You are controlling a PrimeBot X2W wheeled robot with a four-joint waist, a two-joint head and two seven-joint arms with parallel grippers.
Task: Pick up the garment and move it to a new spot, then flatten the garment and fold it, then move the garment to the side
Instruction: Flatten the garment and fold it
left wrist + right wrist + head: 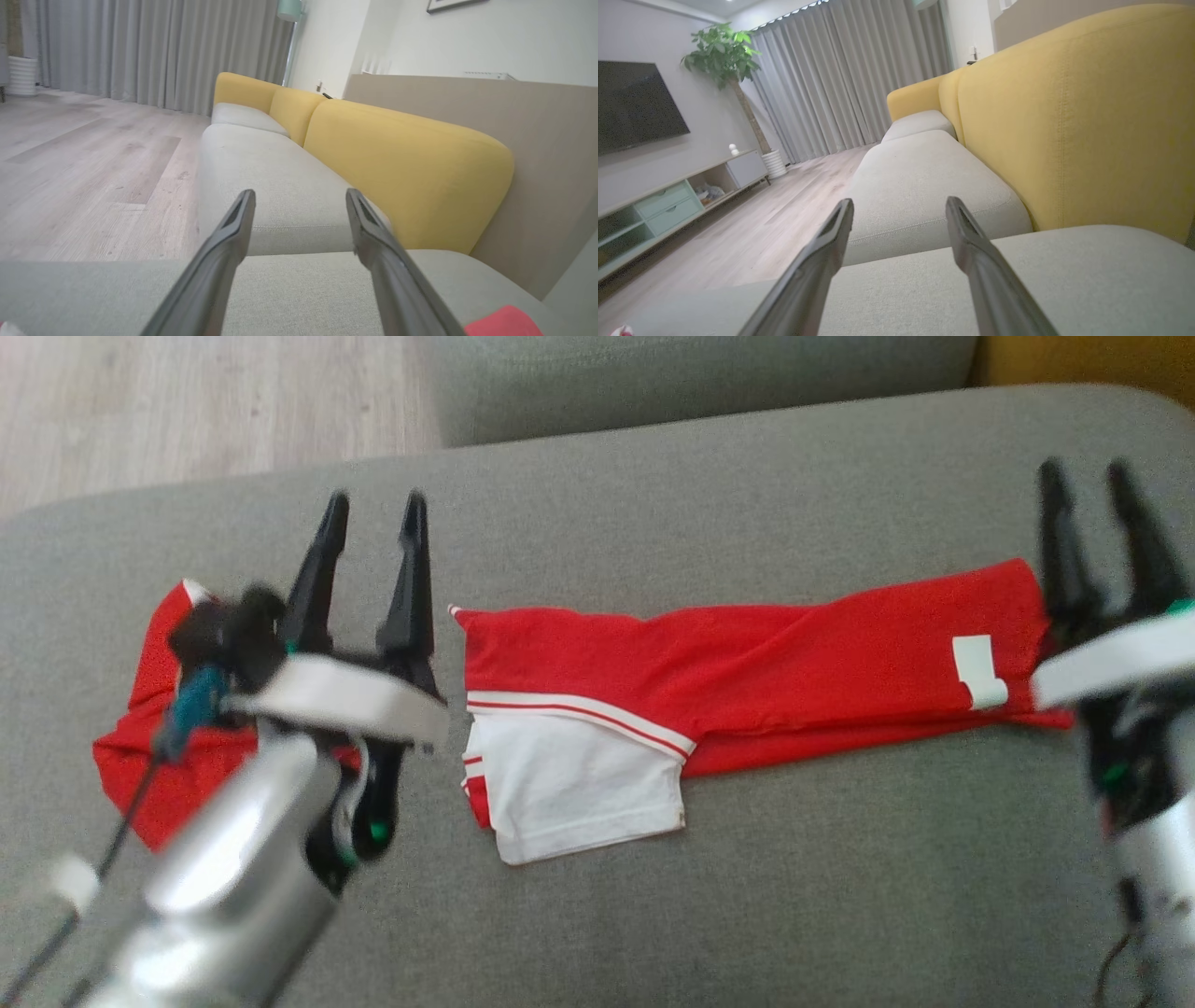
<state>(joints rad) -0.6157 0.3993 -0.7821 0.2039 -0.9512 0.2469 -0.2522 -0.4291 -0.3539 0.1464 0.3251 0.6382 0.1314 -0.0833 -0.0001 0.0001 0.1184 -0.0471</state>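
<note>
Left tool, wide, above grey sofa cushion

Two garments, two end effectors, one grey sofa

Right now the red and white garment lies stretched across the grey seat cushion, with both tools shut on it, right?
No: the left tool and right tool are both open, fingers spread, gripping nothing, as the head view shows. The garment does lie stretched across the grey seat cushion.
</note>
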